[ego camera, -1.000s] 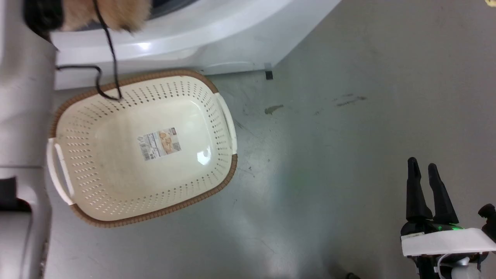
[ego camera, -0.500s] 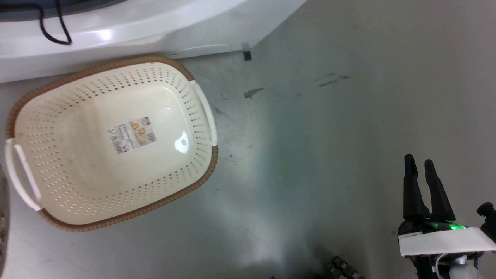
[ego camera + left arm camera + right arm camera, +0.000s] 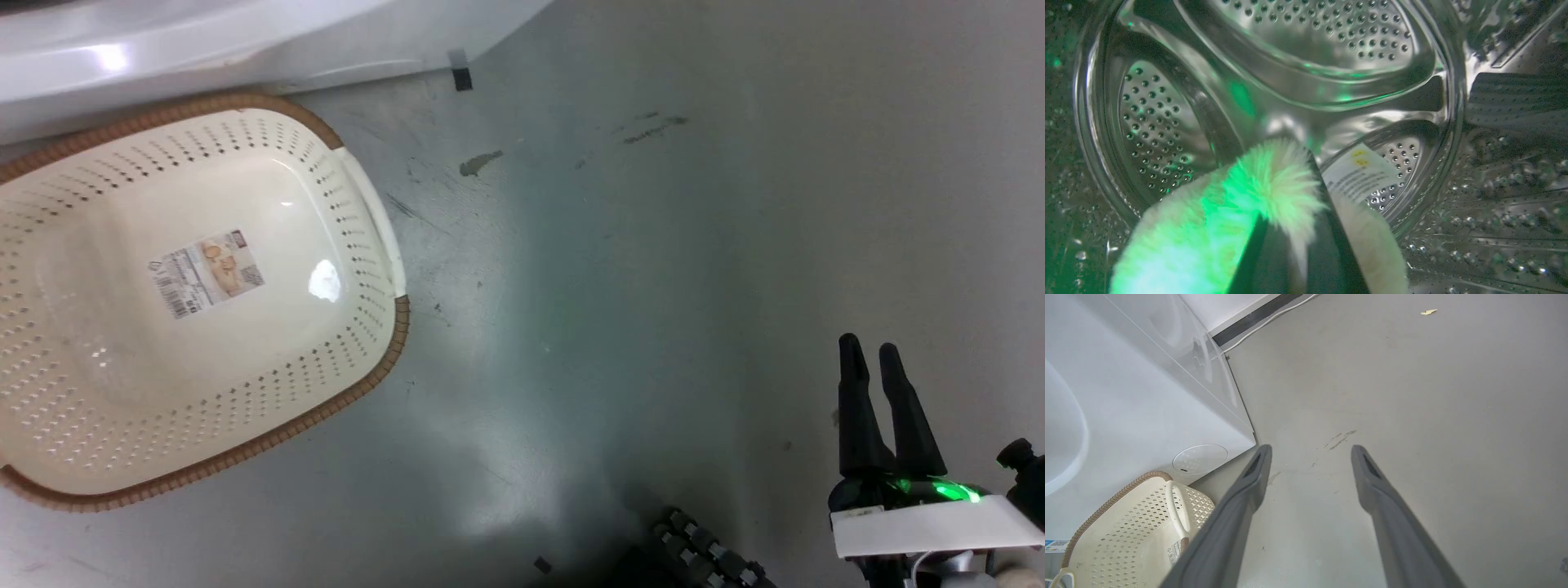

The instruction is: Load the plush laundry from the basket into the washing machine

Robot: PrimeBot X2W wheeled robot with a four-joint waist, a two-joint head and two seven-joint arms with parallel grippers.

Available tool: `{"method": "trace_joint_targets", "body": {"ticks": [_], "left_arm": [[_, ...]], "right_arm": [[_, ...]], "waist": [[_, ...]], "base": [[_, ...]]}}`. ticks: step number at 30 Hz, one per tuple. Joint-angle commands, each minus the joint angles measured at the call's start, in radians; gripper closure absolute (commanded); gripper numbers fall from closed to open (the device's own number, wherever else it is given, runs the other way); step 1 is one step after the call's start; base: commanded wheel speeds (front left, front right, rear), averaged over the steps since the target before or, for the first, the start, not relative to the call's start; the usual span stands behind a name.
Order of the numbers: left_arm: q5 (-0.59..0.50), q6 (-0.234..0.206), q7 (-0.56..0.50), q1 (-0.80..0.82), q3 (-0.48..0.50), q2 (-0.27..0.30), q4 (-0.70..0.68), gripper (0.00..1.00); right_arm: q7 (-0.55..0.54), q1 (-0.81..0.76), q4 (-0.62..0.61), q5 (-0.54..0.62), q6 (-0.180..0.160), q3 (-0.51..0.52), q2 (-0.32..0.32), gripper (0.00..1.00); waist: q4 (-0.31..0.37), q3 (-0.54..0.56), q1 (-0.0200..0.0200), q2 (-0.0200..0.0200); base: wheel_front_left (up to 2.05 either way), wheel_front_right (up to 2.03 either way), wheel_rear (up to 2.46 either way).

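Inside the washing machine's perforated steel drum [image 3: 1306,53], my left gripper [image 3: 1290,212] is shut on the plush laundry [image 3: 1208,228]. The plush is a fluffy cream bundle, lit green, with a white tag [image 3: 1355,173] hanging beside it. It hides one fingertip. The basket [image 3: 359,188] lies empty on the floor at the left, a label sticker on its bottom, close to the washing machine [image 3: 163,49]. My right gripper [image 3: 867,351] hangs open over bare floor at the lower right, holding nothing. In the right wrist view the right gripper [image 3: 1310,451] points past the basket [image 3: 1139,526] and the washing machine [image 3: 1126,396].
The floor is grey concrete with a small stain [image 3: 480,163] and scuff marks [image 3: 653,126]. A black tape mark [image 3: 461,77] sits at the washer's corner. A dark ridged part [image 3: 706,555] shows at the bottom edge. A white cable [image 3: 1265,322] runs along the wall.
The head camera has turned, so basket and washer sit further left and up. The plush and left arm seen at the top left earlier have left that picture. The right gripper stays open.
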State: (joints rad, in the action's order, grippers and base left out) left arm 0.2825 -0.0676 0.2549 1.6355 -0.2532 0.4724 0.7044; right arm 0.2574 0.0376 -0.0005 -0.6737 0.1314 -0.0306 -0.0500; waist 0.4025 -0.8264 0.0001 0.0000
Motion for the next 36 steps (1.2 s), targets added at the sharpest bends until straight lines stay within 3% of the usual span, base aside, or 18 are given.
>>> {"method": "trace_joint_targets", "body": {"ticks": [1,16,17,18,19,20,36], "left_arm": [[-0.017,0.005,0.007,0.025,-0.006,0.013,-0.006,1.00],[0.012,0.010,0.001,0.028,0.007,-0.007,0.107,1.00],[0.021,0.010,-0.002,0.034,0.009,-0.015,0.133,0.61],[0.021,0.010,-0.002,0.034,0.009,-0.015,0.133,0.61],[0.022,0.011,-0.002,0.037,0.007,-0.018,0.145,0.24],[0.026,0.010,-0.002,0.041,0.009,-0.021,0.156,0.00],[0.062,0.037,0.005,0.039,0.001,-0.082,0.259,0.00]], "right_arm": [[0.004,-0.013,-0.011,-0.011,-0.001,-0.004,0.000,0.00],[0.004,-0.017,-0.069,-0.036,-0.001,0.001,0.000,0.00],[0.004,-0.015,-0.071,-0.033,-0.001,0.002,0.000,0.00],[0.004,-0.015,-0.071,-0.033,-0.001,0.002,0.000,0.00],[0.004,-0.013,-0.071,-0.031,-0.001,0.003,0.000,0.00],[0.004,-0.012,-0.071,-0.030,-0.001,0.002,0.000,0.00],[0.004,0.040,-0.064,-0.001,-0.001,0.019,0.000,0.00]], "waist": [[0.013,-0.017,-0.0001,0.0000],[-0.011,-0.071,-0.0001,0.0000],[-0.016,-0.073,-0.0001,0.0000],[-0.016,-0.073,-0.0001,0.0000],[-0.018,-0.073,-0.0001,0.0000],[-0.019,-0.074,-0.0001,0.0000],[-0.068,-0.022,-0.0001,0.0000]], "base": [[0.00,0.00,0.00],[0.00,0.00,0.00],[0.00,0.00,0.00],[0.00,0.00,0.00],[0.00,0.00,0.00],[0.00,0.00,0.00],[0.00,0.00,0.00]]}}
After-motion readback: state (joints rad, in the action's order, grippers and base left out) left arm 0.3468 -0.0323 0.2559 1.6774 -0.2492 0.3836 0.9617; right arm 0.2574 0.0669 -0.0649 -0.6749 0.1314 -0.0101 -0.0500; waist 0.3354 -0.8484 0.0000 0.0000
